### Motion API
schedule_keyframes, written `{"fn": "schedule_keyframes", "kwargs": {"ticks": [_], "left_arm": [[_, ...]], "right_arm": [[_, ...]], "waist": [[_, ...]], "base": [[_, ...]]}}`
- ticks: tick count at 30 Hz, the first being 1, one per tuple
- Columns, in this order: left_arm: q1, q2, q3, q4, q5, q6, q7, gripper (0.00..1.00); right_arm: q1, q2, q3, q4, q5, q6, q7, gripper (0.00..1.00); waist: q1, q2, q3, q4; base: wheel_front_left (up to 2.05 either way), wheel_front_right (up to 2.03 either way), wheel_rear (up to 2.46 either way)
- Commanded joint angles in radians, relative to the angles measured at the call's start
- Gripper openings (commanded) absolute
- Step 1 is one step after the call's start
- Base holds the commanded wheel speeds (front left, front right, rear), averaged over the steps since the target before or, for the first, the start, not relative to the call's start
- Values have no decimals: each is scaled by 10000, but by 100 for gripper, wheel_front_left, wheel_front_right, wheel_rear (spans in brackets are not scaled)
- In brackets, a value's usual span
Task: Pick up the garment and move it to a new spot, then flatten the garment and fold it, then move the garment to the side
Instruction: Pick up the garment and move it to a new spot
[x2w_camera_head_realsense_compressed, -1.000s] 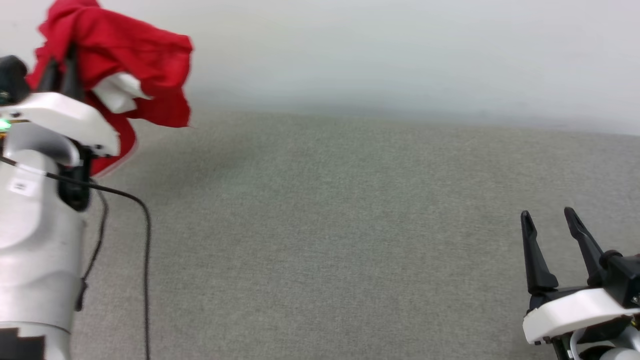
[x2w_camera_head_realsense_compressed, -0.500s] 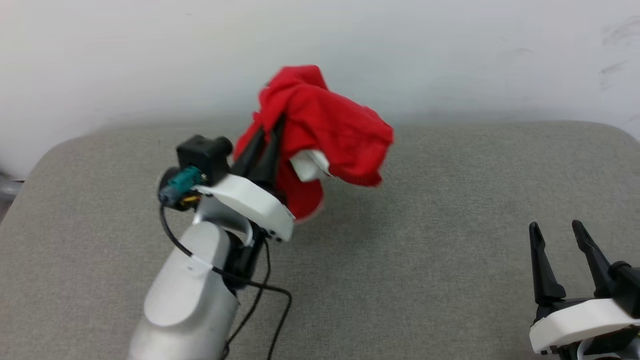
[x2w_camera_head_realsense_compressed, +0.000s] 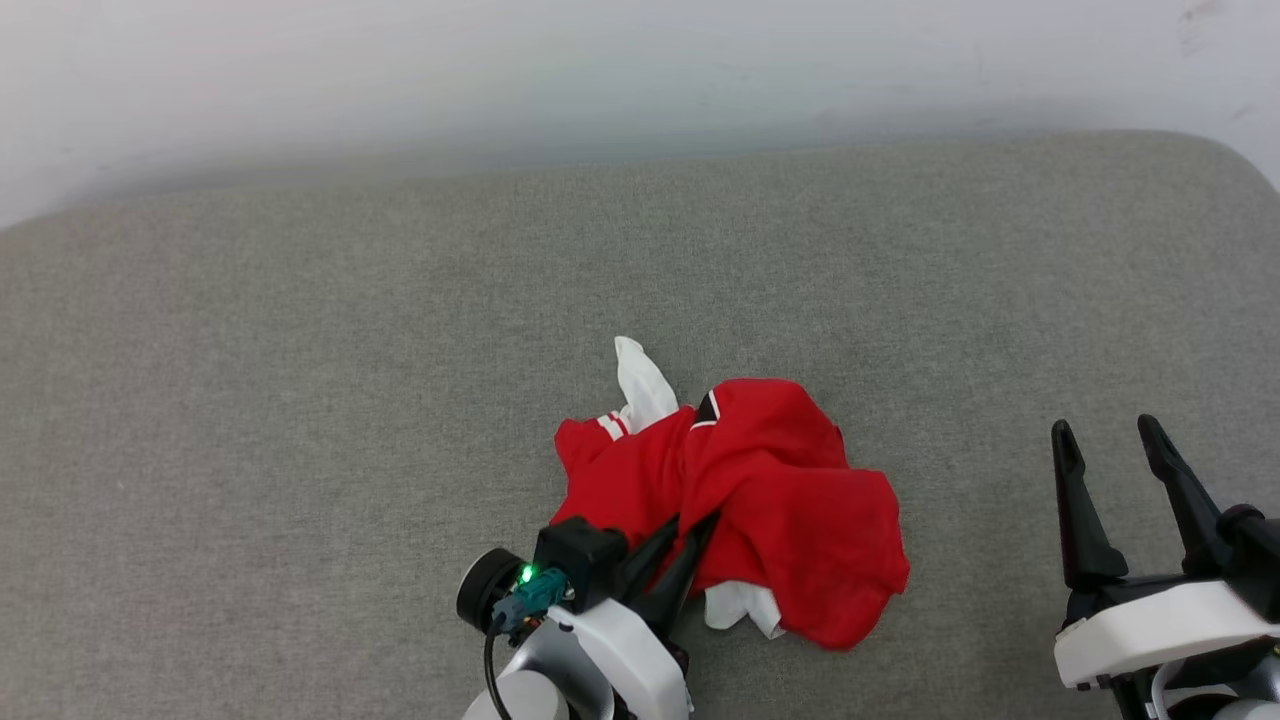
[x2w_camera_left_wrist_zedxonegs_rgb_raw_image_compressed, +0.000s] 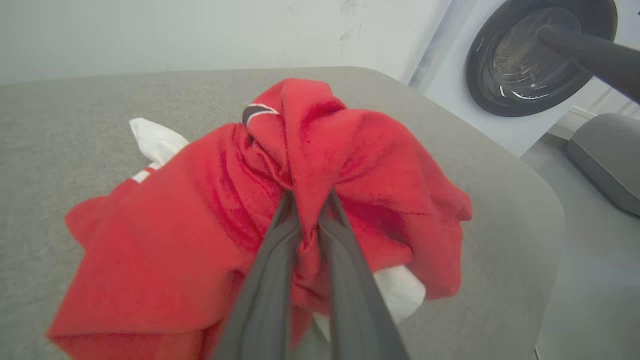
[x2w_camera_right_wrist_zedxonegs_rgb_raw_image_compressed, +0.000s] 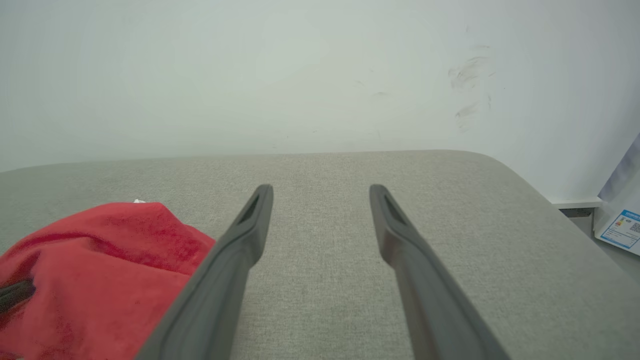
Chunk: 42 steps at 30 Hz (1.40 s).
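garment (x2w_camera_head_realsense_compressed: 790, 500): soft matt red cloth | cushion (x2w_camera_head_realsense_compressed: 300, 400): coarse grey woven fabric

Crumpled garment (x2w_camera_head_realsense_compressed: 790, 480) in left tool (x2w_camera_head_realsense_compressed: 695, 521)

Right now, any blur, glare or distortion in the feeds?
Head view: even light, sharp, the crumpled red jersey with white sleeves casting a faint shadow on the grey fabric surface. Left wrist view: wide-angle bulge, left gripper, shut on the jersey, looms soft. Right wrist view: open right gripper slightly soft, wall smudged, no glare.
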Motion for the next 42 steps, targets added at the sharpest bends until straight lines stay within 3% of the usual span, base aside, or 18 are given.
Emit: {"fn": "schedule_keyframes", "kwargs": {"ticks": [1,5,6,7,8,14,20,33,42], "left_arm": [[114,90,-79,80,89,-6,-7,0],[240,130,-377,280,163,-55,-115,0],[240,133,-440,306,200,-69,-161,27],[216,157,-560,333,270,-82,-177,87],[206,153,-615,357,263,-96,-203,100],[108,158,-589,-318,496,-44,-656,100],[412,151,58,-1367,568,165,-784,100],[1196,435,2562,-2085,725,1199,-776,100],[2037,1069,3878,-1697,796,1467,-775,100]], "right_arm": [[-183,-3,-26,-19,-27,-3,-85,100],[-316,0,-38,16,-104,-3,-75,100],[-348,0,-20,42,-111,-3,-65,100],[-380,-2,-4,50,-139,-3,-49,100],[-393,-3,-15,68,-147,-5,-42,100],[-173,-3,-9,199,-171,-3,67,100],[130,-2,-12,300,-80,-3,229,100],[682,-2,217,290,72,-3,408,100],[842,-2,284,251,57,-3,440,100]], "waist": [[-1,-1,289,37],[-1,-1,458,186],[-1,-1,445,221],[-1,-1,431,249],[-1,-1,391,292],[-1,-1,-132,505],[-1,-1,-744,720],[-1,-1,-1493,1113],[-1,-1,-1750,1183]], "base": [[0,0,0],[0,0,0],[0,0,0],[0,0,0],[0,0,0],[0,0,0],[0,0,0],[0,0,0],[0,0,0]]}}
